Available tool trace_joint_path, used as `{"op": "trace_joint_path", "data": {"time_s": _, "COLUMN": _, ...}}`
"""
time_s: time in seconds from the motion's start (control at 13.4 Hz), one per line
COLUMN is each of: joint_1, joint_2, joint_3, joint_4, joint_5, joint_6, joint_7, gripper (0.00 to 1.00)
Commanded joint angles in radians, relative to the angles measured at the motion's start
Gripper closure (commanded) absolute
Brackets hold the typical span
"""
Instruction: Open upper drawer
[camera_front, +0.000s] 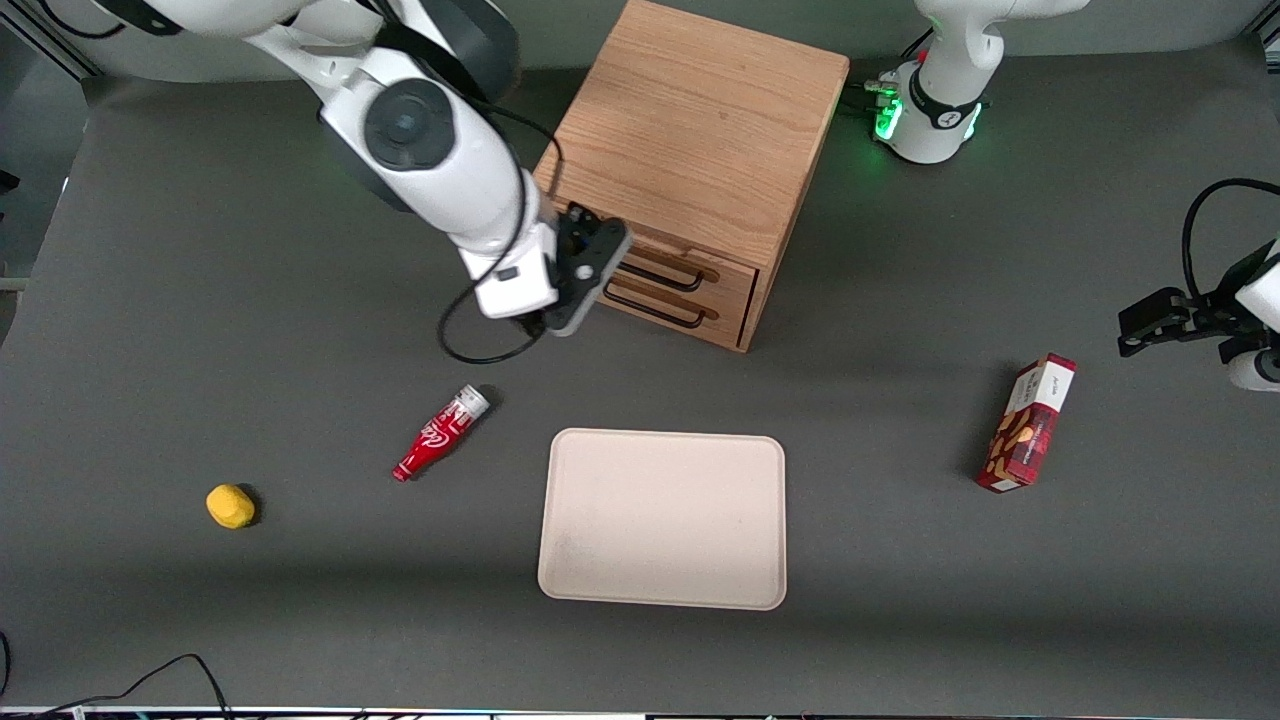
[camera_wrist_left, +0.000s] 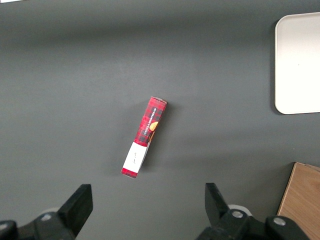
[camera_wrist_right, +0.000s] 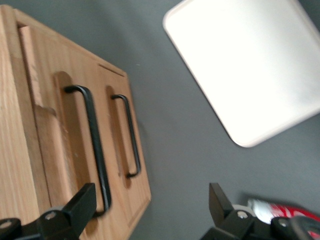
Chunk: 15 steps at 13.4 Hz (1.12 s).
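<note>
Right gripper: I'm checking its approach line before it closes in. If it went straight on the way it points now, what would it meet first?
Probably the table top: the gripper, fingers open, sits in front of the cabinet, one finger by the upper drawer's dark handle. Depth is unclear; the lower drawer lies close.

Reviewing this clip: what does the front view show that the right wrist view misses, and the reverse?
Only the front view shows most of the cabinet's top, the yellow object, the red snack box toward the parked arm's end, and the gripper from outside, in front of the drawers.

Only the right wrist view shows the gripper's fingers open, one at the upper drawer's handle.

Both show the upper drawer shut, the lower drawer, the beige tray and the red bottle.
</note>
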Motion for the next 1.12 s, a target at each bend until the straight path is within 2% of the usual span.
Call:
{"op": "trace_joint_path", "data": {"time_s": 0.0, "joint_1": 0.043, "joint_2": 0.074, "joint_3": 0.012, "joint_4": 0.020, "joint_5": -0.047, "joint_6": 0.018, "joint_7": -0.033, "gripper": 0.00}}
{"op": "trace_joint_path", "data": {"time_s": 0.07, "joint_1": 0.046, "joint_2": 0.082, "joint_3": 0.012, "joint_4": 0.000, "joint_5": -0.067, "joint_6": 0.037, "joint_7": -0.033, "gripper": 0.00}}
{"op": "trace_joint_path", "data": {"time_s": 0.52, "joint_1": 0.054, "joint_2": 0.100, "joint_3": 0.010, "joint_4": -0.063, "joint_5": -0.076, "joint_6": 0.089, "joint_7": -0.034, "gripper": 0.00}}
{"op": "trace_joint_path", "data": {"time_s": 0.67, "joint_1": 0.068, "joint_2": 0.111, "joint_3": 0.007, "joint_4": -0.072, "joint_5": -0.099, "joint_6": 0.112, "joint_7": -0.033, "gripper": 0.00}}
{"op": "trace_joint_path", "data": {"time_s": 1.04, "joint_1": 0.069, "joint_2": 0.131, "joint_3": -0.039, "joint_4": -0.072, "joint_5": -0.138, "joint_6": 0.158, "joint_7": -0.080, "gripper": 0.00}}
